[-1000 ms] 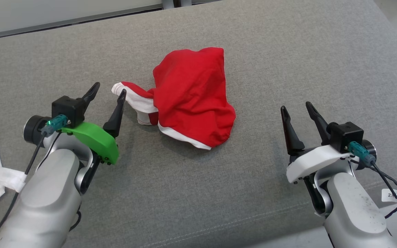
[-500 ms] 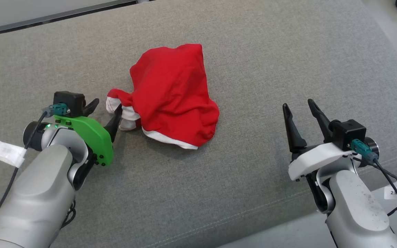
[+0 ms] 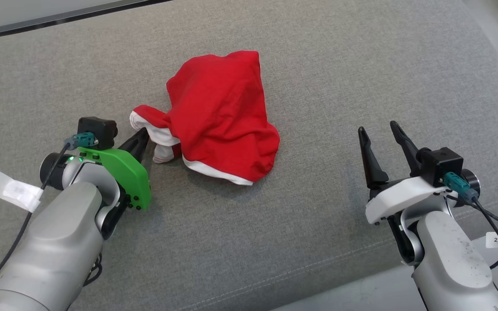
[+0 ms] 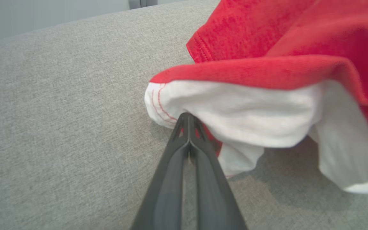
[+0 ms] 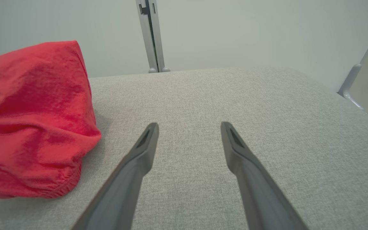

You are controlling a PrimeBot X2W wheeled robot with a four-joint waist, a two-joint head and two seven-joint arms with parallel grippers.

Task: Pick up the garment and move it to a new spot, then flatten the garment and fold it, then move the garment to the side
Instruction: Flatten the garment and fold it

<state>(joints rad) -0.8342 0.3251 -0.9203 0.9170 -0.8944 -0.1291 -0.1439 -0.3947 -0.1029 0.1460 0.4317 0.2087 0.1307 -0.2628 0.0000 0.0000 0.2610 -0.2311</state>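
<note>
The garment (image 3: 223,116) is red with white trim and lies crumpled in a heap on the grey cushion (image 3: 318,65). Its white-edged part (image 3: 149,125) sticks out to the left. My left gripper (image 3: 143,137) has its fingers closed together on that white edge. In the left wrist view the fingertips (image 4: 187,119) meet at the white hem of the garment (image 4: 241,105), pinching a bit of cloth. My right gripper (image 3: 381,129) stands open to the right of the heap, apart from it. The right wrist view has the garment (image 5: 34,118) at the left and the open right gripper (image 5: 188,126) over bare cushion.
The cushion's front edge (image 3: 318,276) runs close below my arms, and its right edge (image 3: 497,60) drops toward pale floor. A white strip of cloth (image 3: 2,185) lies at the far left. A grey post (image 5: 150,35) stands behind the cushion.
My left gripper went from open beside the white edge to shut on it. The head camera shifted, so the whole scene slid. The right gripper stayed open.
</note>
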